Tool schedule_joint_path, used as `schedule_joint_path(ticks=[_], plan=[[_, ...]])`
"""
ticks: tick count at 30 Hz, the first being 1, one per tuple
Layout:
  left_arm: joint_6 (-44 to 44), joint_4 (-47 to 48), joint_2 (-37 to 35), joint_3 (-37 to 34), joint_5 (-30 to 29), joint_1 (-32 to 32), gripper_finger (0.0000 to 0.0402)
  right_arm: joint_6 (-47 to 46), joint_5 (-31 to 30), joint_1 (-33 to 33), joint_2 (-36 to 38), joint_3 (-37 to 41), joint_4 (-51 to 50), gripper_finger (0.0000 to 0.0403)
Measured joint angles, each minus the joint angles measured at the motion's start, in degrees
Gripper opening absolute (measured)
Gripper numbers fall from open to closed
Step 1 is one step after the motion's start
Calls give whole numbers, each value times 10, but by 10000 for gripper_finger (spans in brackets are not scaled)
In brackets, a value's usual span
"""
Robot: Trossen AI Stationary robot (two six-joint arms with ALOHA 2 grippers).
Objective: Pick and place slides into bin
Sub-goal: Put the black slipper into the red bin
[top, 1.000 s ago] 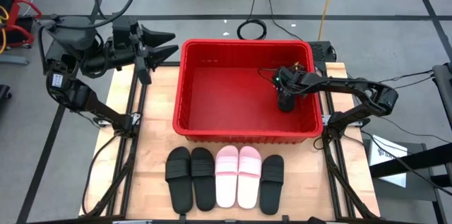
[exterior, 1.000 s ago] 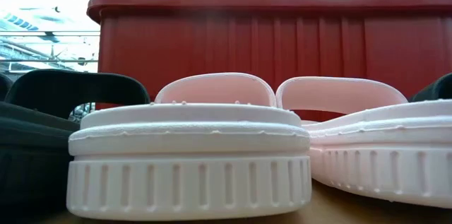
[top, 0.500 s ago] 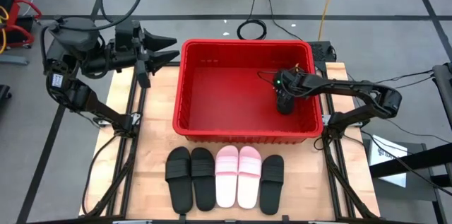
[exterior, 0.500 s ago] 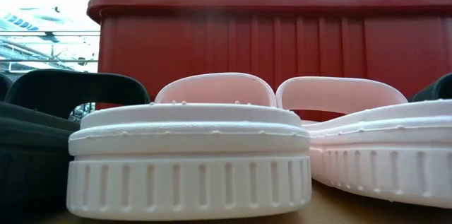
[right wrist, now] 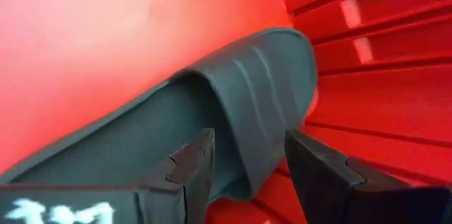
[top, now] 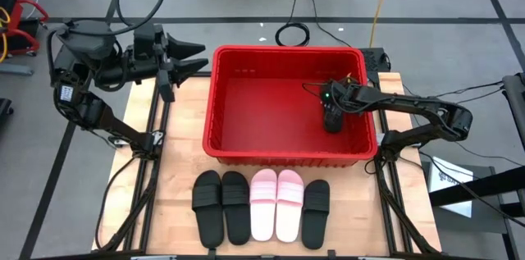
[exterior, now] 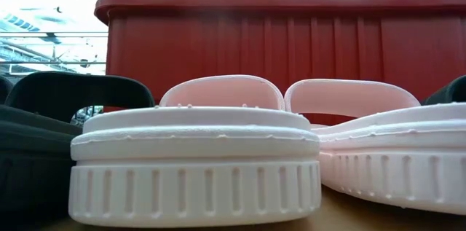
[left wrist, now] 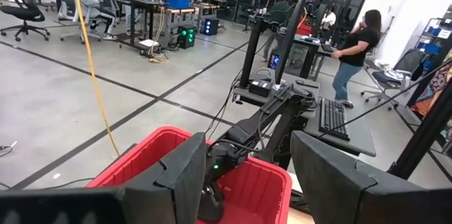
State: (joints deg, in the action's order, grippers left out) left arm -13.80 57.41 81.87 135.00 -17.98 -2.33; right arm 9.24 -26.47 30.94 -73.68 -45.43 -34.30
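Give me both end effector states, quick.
Left end effector: open, empty, parked outside the red bin.
Right end effector: inside the bin, fingers straddling a black slide; grip cannot be told.

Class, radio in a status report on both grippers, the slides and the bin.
Right gripper inside bin, over black slide, jaws apart. Left gripper open, waiting off bin's corner. Five slides on table. Nothing blocking.

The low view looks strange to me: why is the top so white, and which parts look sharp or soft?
Low view: bright light behind the bin washes the room to white; the near pink slide is sharp, its ribbed sole crisp. Right wrist view: the black slide inside fills the picture, softly focused, under a red cast.
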Motion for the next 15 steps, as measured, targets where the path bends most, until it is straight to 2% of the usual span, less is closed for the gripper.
schedule_joint_path(ticks=[2, 8, 15], plan=[[0, 0, 0, 0, 0, 0, 205, 11, 2, 0, 0, 0, 0, 164], [-4, 0, 0, 0, 1, 0, 205, 22, -66, 11, -5, 0, 13, 160], [-5, 0, 0, 0, 1, 0, 205, 36, -65, 22, -5, 0, 16, 161]])
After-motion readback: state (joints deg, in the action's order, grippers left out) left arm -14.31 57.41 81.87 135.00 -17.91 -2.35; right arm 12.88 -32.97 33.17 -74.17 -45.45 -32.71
